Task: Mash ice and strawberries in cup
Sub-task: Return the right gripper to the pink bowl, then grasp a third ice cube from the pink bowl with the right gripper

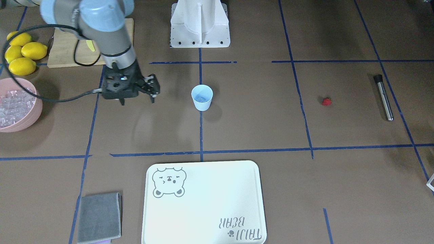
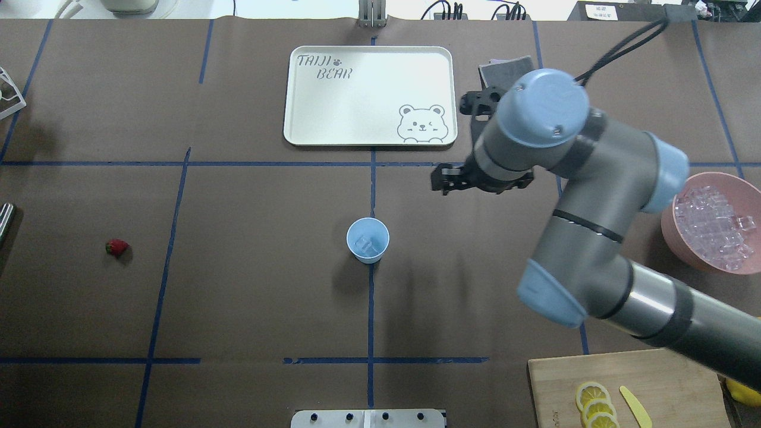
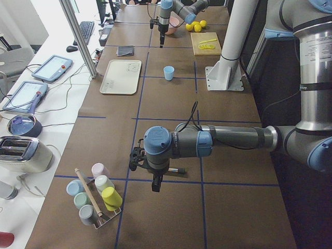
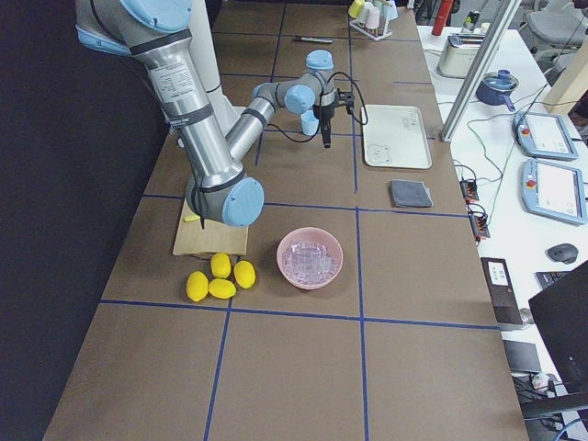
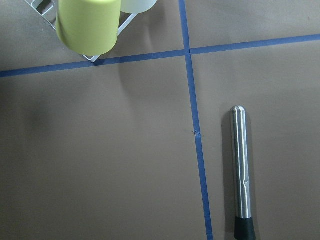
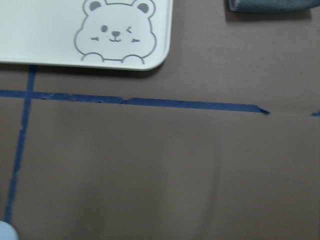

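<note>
The pale blue cup (image 1: pixel 202 98) stands upright mid-table, also in the overhead view (image 2: pixel 368 239), with a little clear ice (image 2: pixel 364 244) inside. One red strawberry (image 1: pixel 327 101) lies alone on the mat, well off to the cup's side (image 2: pixel 116 247). My right gripper (image 1: pixel 137 100) hangs open and empty above the mat beside the cup, between it and the pink bowl (image 1: pixel 34 112) of ice cubes (image 2: pixel 710 223). My left gripper (image 3: pixel 155 182) shows only in the exterior left view, above a steel muddler (image 5: pixel 242 165). I cannot tell if it is open or shut.
A cream bear tray (image 1: pixel 203 203) and a folded grey cloth (image 1: pixel 99 217) lie beyond the cup. Several lemons (image 1: pixel 22 52) and a wooden board (image 2: pixel 672 386) with lemon slices sit near the bowl. A cup rack (image 3: pixel 96 199) stands near my left gripper.
</note>
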